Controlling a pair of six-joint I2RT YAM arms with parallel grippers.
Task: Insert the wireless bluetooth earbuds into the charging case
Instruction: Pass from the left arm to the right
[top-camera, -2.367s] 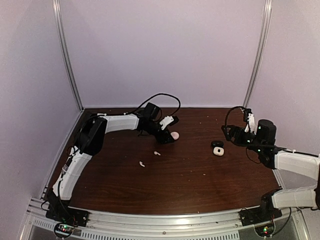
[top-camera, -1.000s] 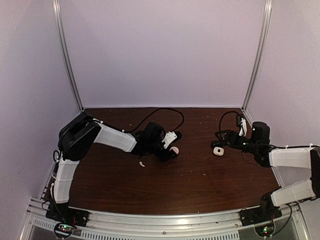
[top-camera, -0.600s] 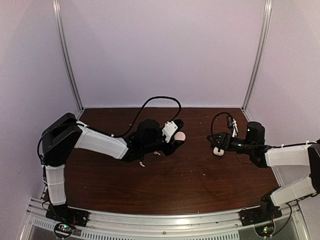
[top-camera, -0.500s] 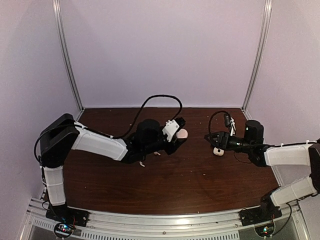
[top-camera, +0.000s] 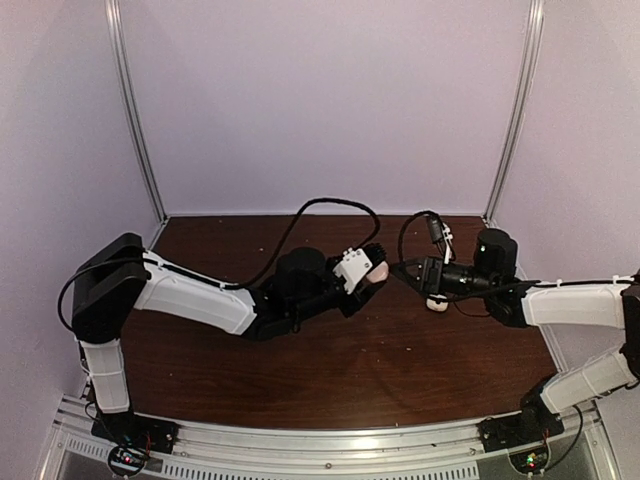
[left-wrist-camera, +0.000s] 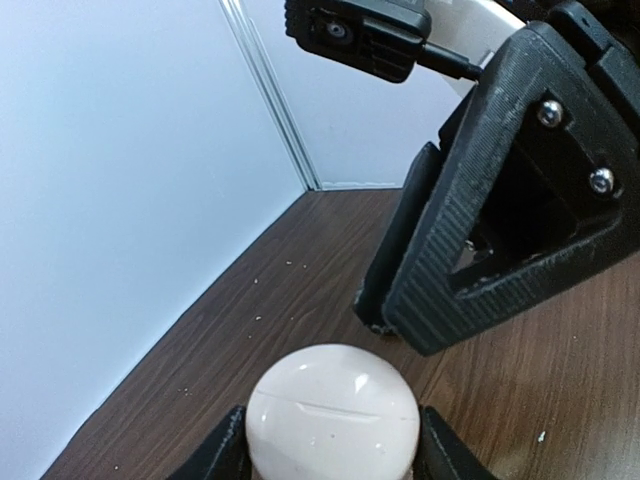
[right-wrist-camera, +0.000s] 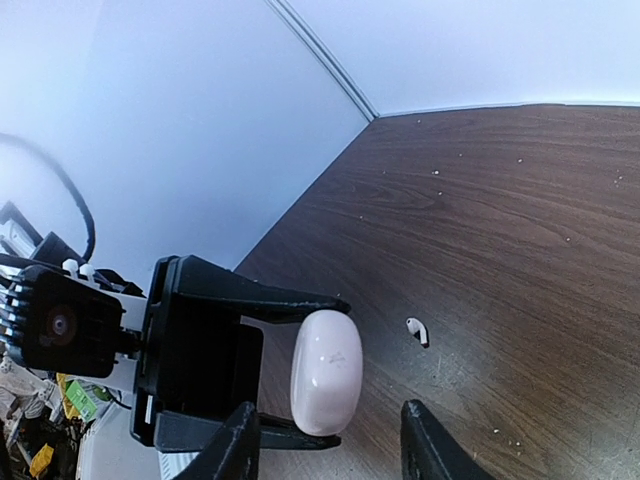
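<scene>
my left tool (top-camera: 372, 274), pinching pale-pink rounded charging case (left-wrist-camera: 332, 412), lifted it off dark wood bench (top-camera: 400, 360) | my right tool (top-camera: 403, 270) came to its 3 o'clock, spread, empty | white stemmed earbud (right-wrist-camera: 418, 330) on bench: uninserted

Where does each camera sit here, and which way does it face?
Top external: above and behind the robot, looking down on the table; left arm and right arm show, left gripper and right gripper close together.
Left wrist: on the left arm, facing the right gripper; own fingers flank the charging case.
Right wrist: on the right arm, facing the left gripper; own fingers at bottom.
Shared: both wrist views show the charging case.
</scene>
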